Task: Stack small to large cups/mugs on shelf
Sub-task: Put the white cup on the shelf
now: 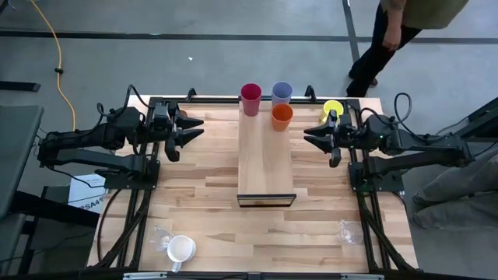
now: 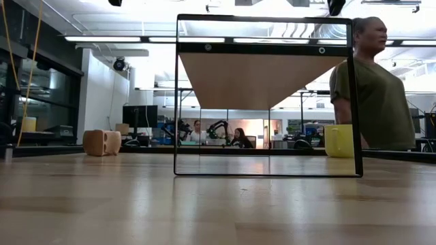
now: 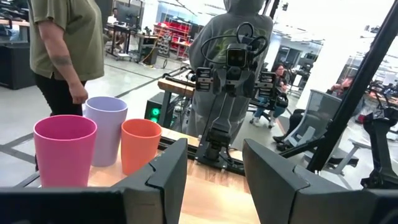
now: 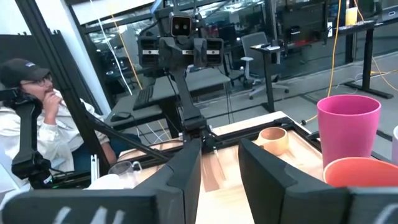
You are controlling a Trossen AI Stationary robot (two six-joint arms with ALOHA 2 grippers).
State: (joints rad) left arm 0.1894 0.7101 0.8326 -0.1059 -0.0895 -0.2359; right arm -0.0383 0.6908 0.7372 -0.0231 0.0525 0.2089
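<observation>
Seen from above, a pale wood shelf [image 1: 265, 159] with a dark front edge runs down the middle of a striped tabletop [image 1: 202, 194]. At its far end stand three tumblers close together: a crimson tumbler [image 1: 250, 99], a lavender tumbler [image 1: 282, 94] and an orange tumbler [image 1: 282, 117], all upright and open-mouthed. A yellow mug [image 1: 332, 109] sits on the tabletop just beside the right gripper [image 1: 317, 134]. A white mug [image 1: 180, 250] and a clear glass [image 1: 160, 237] sit near the front left corner, another clear glass [image 1: 349, 231] near the front right. The left gripper [image 1: 189, 129] hovers left of the shelf, fingers spread; the right gripper's fingers are spread too. A person [image 1: 401, 31] stands beyond the tabletop.
</observation>
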